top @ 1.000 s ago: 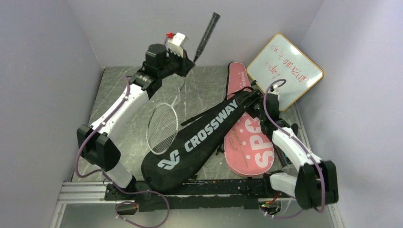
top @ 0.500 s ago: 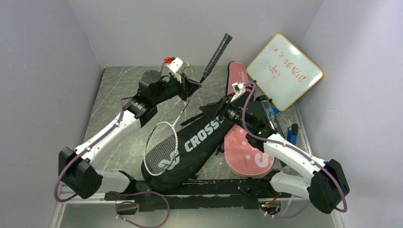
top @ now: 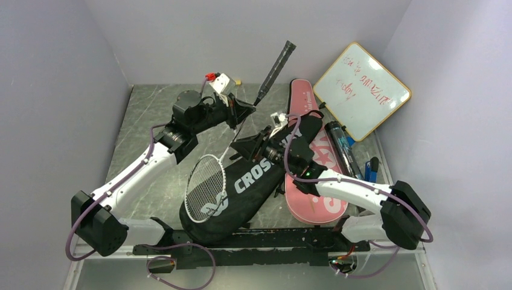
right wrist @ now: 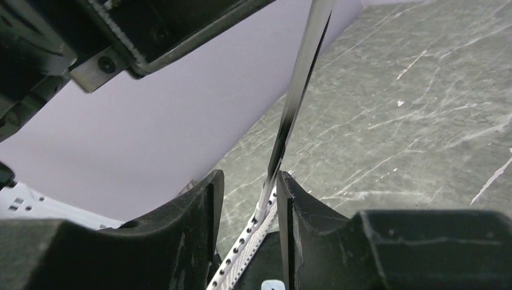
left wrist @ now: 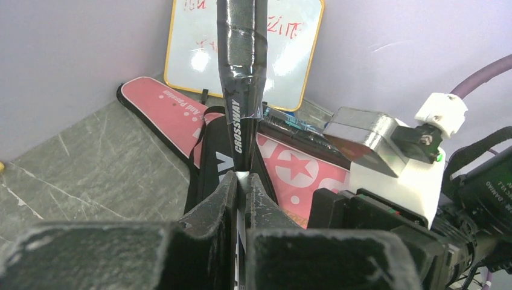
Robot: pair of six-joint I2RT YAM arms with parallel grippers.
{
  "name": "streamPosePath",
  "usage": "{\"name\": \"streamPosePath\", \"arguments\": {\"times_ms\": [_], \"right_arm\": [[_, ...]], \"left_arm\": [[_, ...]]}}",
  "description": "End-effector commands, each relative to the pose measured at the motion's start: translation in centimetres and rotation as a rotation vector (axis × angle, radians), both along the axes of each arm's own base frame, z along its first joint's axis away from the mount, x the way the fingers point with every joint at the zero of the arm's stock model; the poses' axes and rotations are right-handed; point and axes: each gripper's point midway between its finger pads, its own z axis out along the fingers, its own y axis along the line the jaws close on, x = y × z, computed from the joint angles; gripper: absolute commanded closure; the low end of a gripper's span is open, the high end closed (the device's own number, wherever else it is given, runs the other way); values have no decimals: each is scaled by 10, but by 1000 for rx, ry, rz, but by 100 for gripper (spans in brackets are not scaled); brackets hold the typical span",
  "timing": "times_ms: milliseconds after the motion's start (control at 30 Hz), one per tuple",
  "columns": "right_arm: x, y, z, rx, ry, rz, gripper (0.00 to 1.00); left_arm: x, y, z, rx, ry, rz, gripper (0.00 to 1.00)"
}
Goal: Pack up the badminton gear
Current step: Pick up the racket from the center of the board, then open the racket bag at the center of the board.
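grey marble-look tabletop (top: 151, 115) between pale walls, and the packing looks barely started

white-framed racket with a black taped grip (top: 205, 188) is tilted up, its head held above the wide end of the black "crossway" racket cover (top: 241, 187), not inside it. left gripper (left wrist: 243, 181) is clamped on the thin shaft just under the grip. right gripper (right wrist: 249, 181) has its jaws apart either side of the same shaft lower down, no pinch that i can see. pink racket cover with white lettering (top: 305, 196) lies flat beside the black one, with the dark tube (top: 341, 145) loose next to it. can't tell if the pink cover holds a racket, or if the black one's zip is open, since the right arm hides a lot. no shuttlecocks visible anywhere.
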Motion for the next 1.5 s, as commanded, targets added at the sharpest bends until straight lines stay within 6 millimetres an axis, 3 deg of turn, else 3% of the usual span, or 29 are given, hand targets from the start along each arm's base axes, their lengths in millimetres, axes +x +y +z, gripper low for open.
{"name": "streamPosePath", "arguments": {"times_ms": [0,233,333,400,467,600,700,867,967,1167,1267,1367,1467], "right_arm": [[16,4,40,114,-31,-97,59],[30,6,31,134,75,-197,66],[32,3,31,146,90,-226,76],[34,-2,31,154,104,-252,94],[36,-11,30,157,117,-294,100],[37,-46,40,178,109,-414,100],[39,-75,47,150,99,-523,100],[43,-139,57,-44,60,-746,100],[41,-172,71,-113,44,-816,100],[16,-219,103,-71,4,-843,100],[-2,-232,119,-60,-23,-821,100],[-14,-249,130,-102,-39,-836,100],[-24,-271,136,-149,-42,-887,100]], "left_arm": [[-13,2,39,-77,-69,-29,95],[-19,1,39,-87,-54,-45,95],[-21,0,39,-94,-48,-54,95],[-23,-2,39,-95,-44,-66,95],[-26,-2,39,-88,-29,-77,82],[-31,-2,44,-73,-11,-89,47],[-36,2,48,-50,-23,-91,33],[-36,13,53,-17,-88,-41,28],[-31,16,43,25,-91,-19,31],[-5,4,3,94,-25,2,34],[-1,-13,-35,143,58,-61,36],[0,-26,-82,263,144,-97,45],[-5,-32,-121,420,186,-124,37]]}}
